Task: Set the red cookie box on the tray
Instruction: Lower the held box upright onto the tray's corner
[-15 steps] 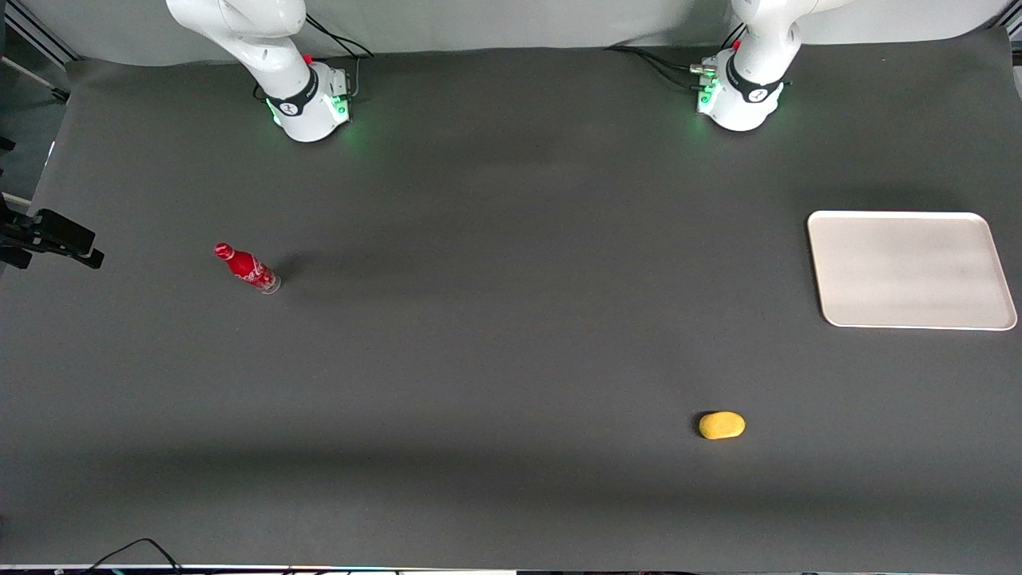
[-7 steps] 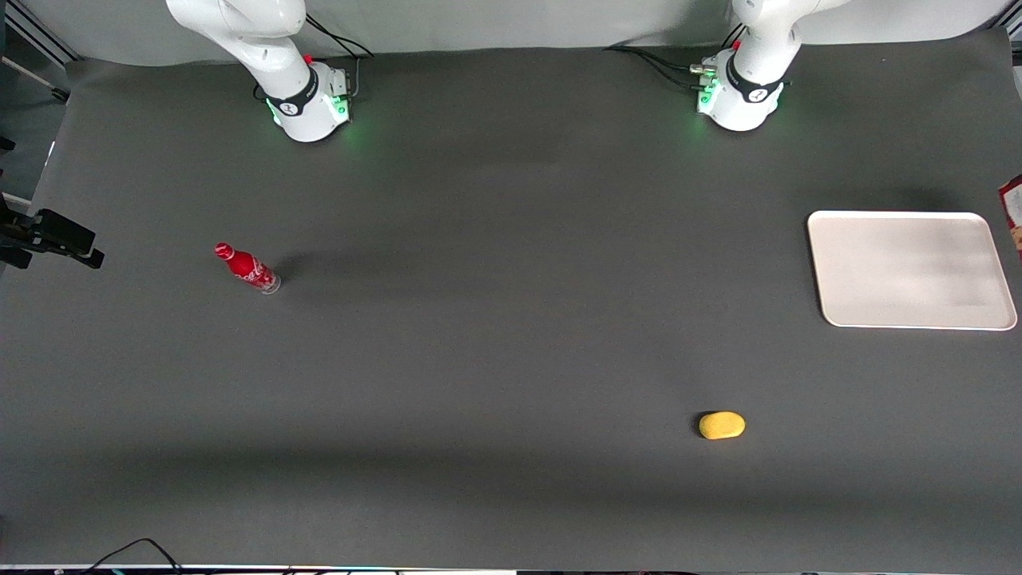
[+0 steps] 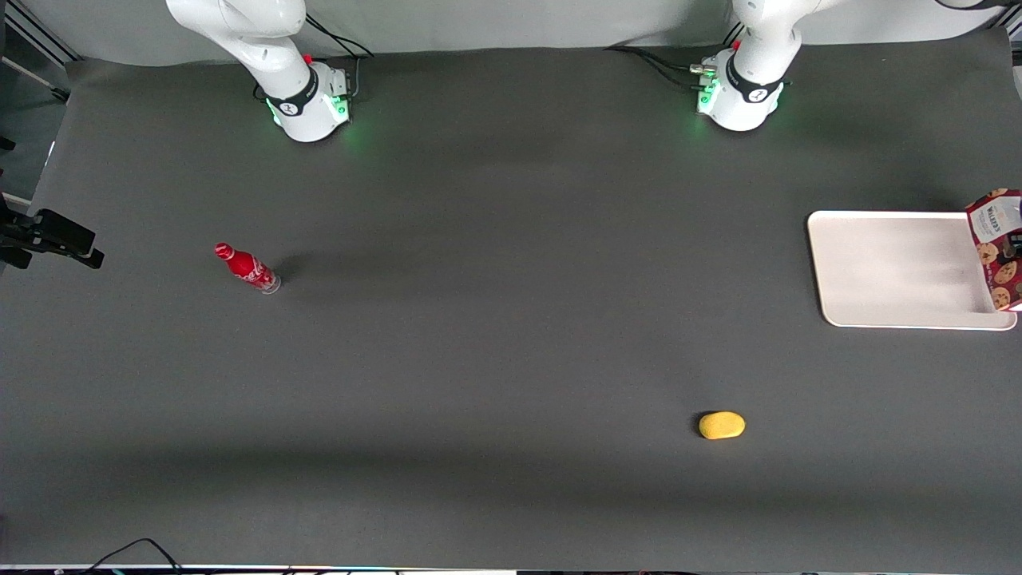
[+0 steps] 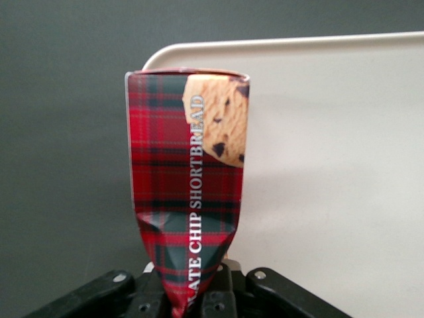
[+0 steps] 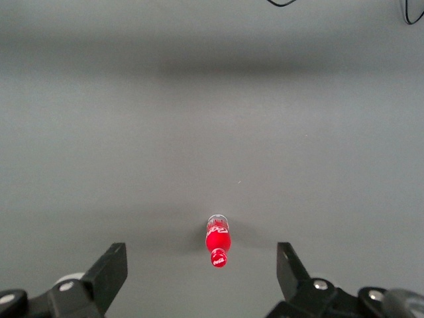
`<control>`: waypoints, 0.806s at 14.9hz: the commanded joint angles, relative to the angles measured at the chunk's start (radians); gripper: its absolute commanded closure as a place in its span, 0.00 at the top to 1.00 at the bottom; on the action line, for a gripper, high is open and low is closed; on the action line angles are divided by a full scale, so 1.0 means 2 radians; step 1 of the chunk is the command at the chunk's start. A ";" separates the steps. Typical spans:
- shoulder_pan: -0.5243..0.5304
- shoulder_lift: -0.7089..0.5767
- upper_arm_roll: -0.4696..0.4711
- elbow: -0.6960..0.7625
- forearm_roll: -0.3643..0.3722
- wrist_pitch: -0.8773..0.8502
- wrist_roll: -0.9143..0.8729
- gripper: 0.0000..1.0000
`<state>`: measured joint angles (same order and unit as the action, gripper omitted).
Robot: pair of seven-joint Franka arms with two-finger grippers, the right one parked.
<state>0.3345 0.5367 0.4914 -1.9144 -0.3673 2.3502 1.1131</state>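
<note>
The red cookie box [image 4: 185, 179], red tartan with printed cookies, is pinched at its creased end by my left gripper [image 4: 189, 295], which is shut on it. The front view shows the box [image 3: 996, 249] hanging over the tray's outer edge, at the working arm's end of the table, with its white label on the end farther from the camera. The cream-white tray [image 3: 894, 271] lies flat under it. Seen from the left wrist, the box stands over the tray's [image 4: 331, 165] rounded corner, partly above dark table. Most of the gripper is outside the front view.
A small red bottle [image 3: 247, 269] stands toward the parked arm's end of the table and also shows in the right wrist view [image 5: 218, 242]. A yellow oval object [image 3: 722, 425] lies nearer the front camera than the tray. The working arm's base [image 3: 738, 92] is farther back.
The box was out of the front view a few seconds ago. It has come in from the working arm's end and now hangs over the tray's outer edge.
</note>
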 commanded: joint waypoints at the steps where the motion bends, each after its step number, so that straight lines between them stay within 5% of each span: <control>1: 0.007 0.018 -0.002 0.010 -0.025 0.008 0.012 0.00; 11: 0.005 0.038 -0.007 0.021 -0.040 0.026 0.006 0.00; 12: 0.005 0.040 -0.007 0.021 -0.040 0.026 0.005 0.14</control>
<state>0.3402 0.5942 0.4813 -1.8974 -0.4255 2.3967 1.1152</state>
